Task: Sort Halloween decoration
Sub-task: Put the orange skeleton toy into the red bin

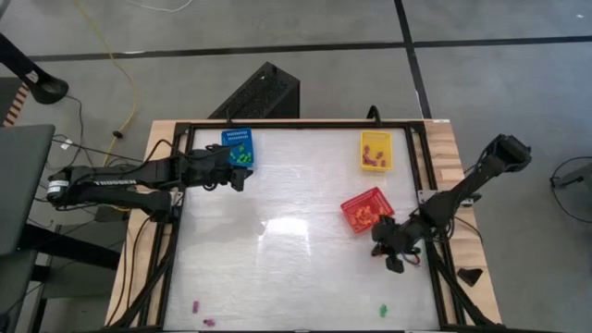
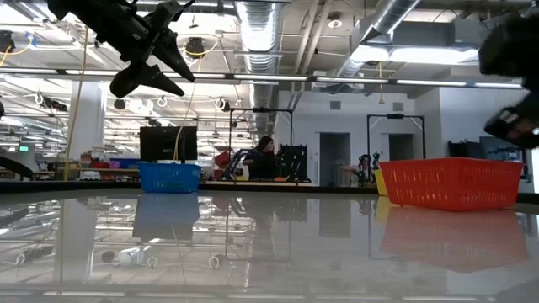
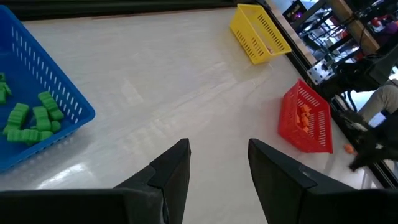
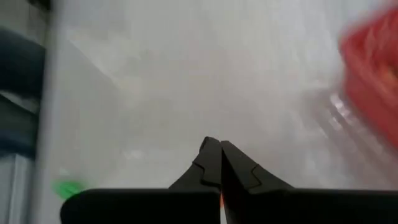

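Note:
Green pieces (image 3: 31,118) lie in the blue basket (image 1: 239,148). Orange pieces (image 3: 303,117) lie in the red basket (image 1: 367,211), and purple ones (image 1: 373,159) in the yellow basket (image 1: 375,148). Loose on the table near its front edge are a green piece (image 1: 382,310) and two purple pieces (image 1: 196,303). My left gripper (image 3: 217,168) hangs open above the table beside the blue basket, with nothing between its fingers. My right gripper (image 4: 219,155) is shut just on the near side of the red basket, raised off the table, with a sliver of orange behind its seam. My right gripper holds nothing between its two fingers. Only a thin orange sliver (image 4: 221,200) of a tiny piece shows behind the seam, since the fingers hide most of it. The fingers slant down toward the table. The piece lies on the table.
A black frame (image 1: 425,185) runs around the glossy white table top. The three baskets stand along the far half, the red one closest to my right gripper. The middle of the table is bare. In the room beyond the far edge a person (image 2: 265,156) shows.

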Robot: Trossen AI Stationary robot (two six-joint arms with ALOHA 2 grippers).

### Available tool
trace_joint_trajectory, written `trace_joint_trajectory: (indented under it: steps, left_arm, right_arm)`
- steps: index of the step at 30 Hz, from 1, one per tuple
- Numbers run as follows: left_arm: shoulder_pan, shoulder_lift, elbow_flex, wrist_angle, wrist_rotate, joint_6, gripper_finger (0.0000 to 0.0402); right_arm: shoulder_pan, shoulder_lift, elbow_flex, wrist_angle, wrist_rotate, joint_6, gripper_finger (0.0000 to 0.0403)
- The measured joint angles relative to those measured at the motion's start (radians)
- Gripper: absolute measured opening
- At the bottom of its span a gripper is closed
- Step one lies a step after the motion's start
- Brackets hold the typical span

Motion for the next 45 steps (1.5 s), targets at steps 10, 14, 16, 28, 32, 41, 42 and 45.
trace_joint_trajectory:
  steps: [10, 14, 16, 28, 32, 41, 42, 45]
  left_arm:
    - [0.0, 0.0, 0.0, 0.002, 0.0, 0.0, 0.0151]
    - [0.0, 0.0, 0.0, 0.002, 0.001, 0.0, 0.0151]
    - [0.0, 0.0, 0.0, 0.001, 0.001, 0.0, 0.0151]
    - [0.0, 0.0, 0.0, 0.003, 0.008, 0.024, 0.0151]
    - [0.0, 0.0, 0.0, 0.004, 0.009, 0.042, 0.0151]
    - [0.0, 0.0, 0.0, 0.004, 0.008, 0.043, 0.0151]
    - [0.0, 0.0, 0.0, 0.006, 0.008, 0.043, 0.0151]
    - [0.0, 0.0, 0.0, 0.019, 0.01, 0.052, 0.0151]
  right_arm:
    - [-0.211, -0.13, 0.003, 0.056, 0.161, -0.068, 0.0019]
    - [-0.333, -0.113, 0.003, -0.001, 0.168, -0.12, 0.0019]
    - [-0.383, -0.088, 0.004, -0.034, 0.161, -0.147, 0.0019]
    - [-0.485, -0.016, 0.067, -0.2, 0.025, -0.081, 0.0198]
    - [-0.472, -0.059, 0.17, -0.438, 0.072, 0.012, 0.0251]
    - [-0.342, -0.055, 0.298, -0.833, -0.269, 0.356, 0.0234]
    - [-0.333, -0.038, 0.298, -0.861, -0.316, 0.371, 0.023]
    - [-0.316, 0.013, 0.297, -0.938, -0.4, 0.382, 0.022]
